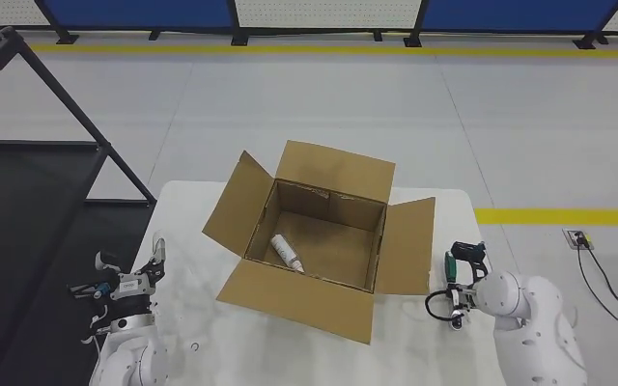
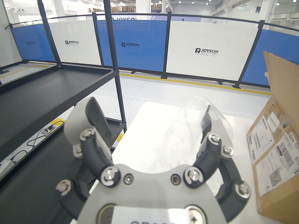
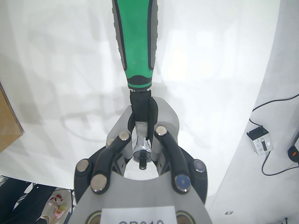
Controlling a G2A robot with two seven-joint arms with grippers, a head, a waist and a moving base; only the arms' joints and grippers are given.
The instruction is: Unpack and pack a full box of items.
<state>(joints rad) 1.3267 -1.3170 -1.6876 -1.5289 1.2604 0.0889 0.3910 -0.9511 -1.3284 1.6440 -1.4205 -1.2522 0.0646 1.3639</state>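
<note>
The cardboard box (image 1: 335,171) stands in the middle of the white table (image 1: 241,338), its four flaps folded outward. On its brown floor lies a single white tube (image 1: 286,253), slanted, near the left wall.

The top view looks into the box; the wrist views cannot. The left wrist view gives the box's outer side (image 2: 273,141), where white printed labels are stuck on plain corrugated board. The right wrist view catches just one brown corner of it (image 3: 9,117).

The right gripper (image 1: 452,289) sits near the table's right edge, just beside the box's right flap. Seen from its own wrist, this claw (image 3: 142,117) is closed down tight on a ratchet wrench (image 3: 135,31), pinching the shank just behind the chrome head. The green and grey rubber handle sticks straight out past the fingertips over the bare table. From above, the wrench (image 1: 448,265) points toward the far edge.

The left gripper (image 1: 130,259) is at the table's left edge near the front corner, level and facing the far side. Its claw (image 2: 149,110) is spread wide with nothing between the ribbed black pads (image 2: 97,117). A clear glossy film (image 2: 217,120) covers the other finger. A black metal shelf rack (image 2: 46,87) stands just beyond that edge.
</note>
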